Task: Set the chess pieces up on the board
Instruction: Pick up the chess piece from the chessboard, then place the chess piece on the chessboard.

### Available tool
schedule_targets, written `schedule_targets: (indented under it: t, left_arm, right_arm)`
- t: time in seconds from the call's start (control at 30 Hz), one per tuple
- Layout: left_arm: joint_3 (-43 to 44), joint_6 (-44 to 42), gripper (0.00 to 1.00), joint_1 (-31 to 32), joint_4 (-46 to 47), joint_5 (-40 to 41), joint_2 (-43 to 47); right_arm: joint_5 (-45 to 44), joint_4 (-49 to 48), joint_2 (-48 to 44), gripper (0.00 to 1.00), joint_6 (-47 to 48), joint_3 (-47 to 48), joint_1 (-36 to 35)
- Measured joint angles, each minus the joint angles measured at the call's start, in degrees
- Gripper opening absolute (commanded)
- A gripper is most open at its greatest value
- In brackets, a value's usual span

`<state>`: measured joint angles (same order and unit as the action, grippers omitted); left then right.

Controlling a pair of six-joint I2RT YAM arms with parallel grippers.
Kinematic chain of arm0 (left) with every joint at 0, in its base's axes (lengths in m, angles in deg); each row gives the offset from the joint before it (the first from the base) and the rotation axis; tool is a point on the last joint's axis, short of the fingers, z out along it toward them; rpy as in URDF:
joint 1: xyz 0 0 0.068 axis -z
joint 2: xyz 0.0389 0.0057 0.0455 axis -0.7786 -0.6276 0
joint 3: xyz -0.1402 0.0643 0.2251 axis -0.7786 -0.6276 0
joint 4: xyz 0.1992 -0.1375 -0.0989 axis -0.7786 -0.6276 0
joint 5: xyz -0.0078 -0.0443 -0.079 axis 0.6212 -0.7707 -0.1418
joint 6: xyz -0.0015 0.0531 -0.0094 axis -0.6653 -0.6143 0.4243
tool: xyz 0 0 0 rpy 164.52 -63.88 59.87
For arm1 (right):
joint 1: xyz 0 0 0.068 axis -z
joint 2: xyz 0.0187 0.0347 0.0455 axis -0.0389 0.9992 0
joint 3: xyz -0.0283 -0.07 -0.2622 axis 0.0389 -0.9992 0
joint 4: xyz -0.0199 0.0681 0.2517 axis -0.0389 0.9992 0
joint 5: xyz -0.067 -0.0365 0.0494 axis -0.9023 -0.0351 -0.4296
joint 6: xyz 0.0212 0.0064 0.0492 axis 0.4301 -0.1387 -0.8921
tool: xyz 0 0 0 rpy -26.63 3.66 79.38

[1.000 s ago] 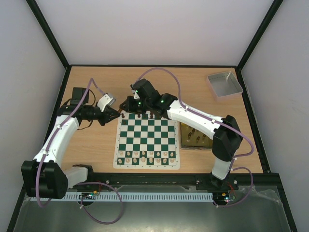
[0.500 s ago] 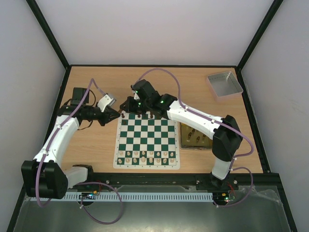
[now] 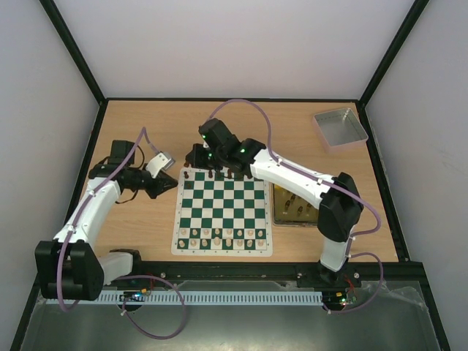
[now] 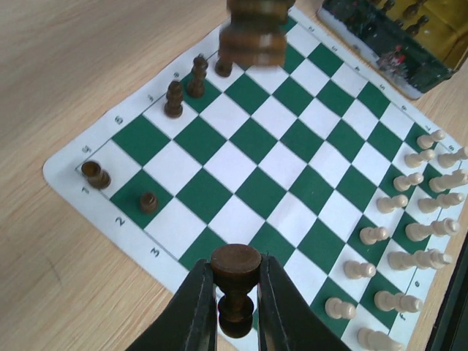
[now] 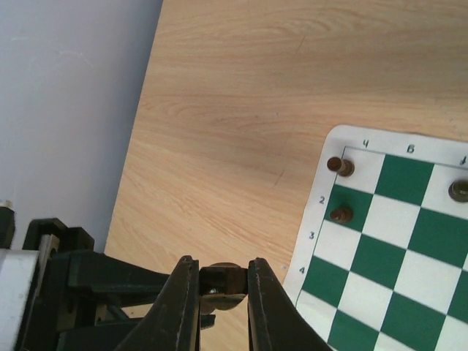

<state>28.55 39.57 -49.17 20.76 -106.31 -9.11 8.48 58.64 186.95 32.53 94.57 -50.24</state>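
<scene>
From above, the board (image 3: 223, 212) lies between the arms, with pale pieces (image 3: 223, 235) filling its two near rows and only a few dark pieces (image 3: 219, 174) along the far edge. The left gripper (image 3: 167, 183) hangs just beside the board's far-left corner, the right gripper (image 3: 191, 159) sits just beyond that corner, and the gold tin (image 3: 296, 207) is at the board's right. In the left wrist view, the jaws are clamped on the stem of a dark chessman (image 4: 235, 281) over the board's margin, near a corner piece (image 4: 95, 174) and a small pawn (image 4: 148, 202). The blurred dark shape (image 4: 252, 33) at the top may be the other arm's load. In the right wrist view, the fingers pinch a second dark man (image 5: 219, 281) over bare wood beside the board. I judge the step in hand to be carrying dark men to the far ranks. Next, each must be brought over a vacant square, lowered upright and released without knocking its neighbours.
</scene>
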Motion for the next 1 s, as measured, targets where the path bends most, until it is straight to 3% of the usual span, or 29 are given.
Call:
schedule_targets:
  t: [0.53, 1.0]
  left_arm:
    - [-1.46, -1.88, 0.02, -6.43, 0.44, 0.04, -0.57]
    - [-1.49, 5.95, 0.02, -11.26, 7.91, 1.68, -1.31]
  right_arm:
    - [-4.20, 4.59, 6.25, 0.02, 2.78, 5.62, -0.57]
    - [-20.90, 11.37, 17.84, 0.02, 6.47, 10.36, -4.04]
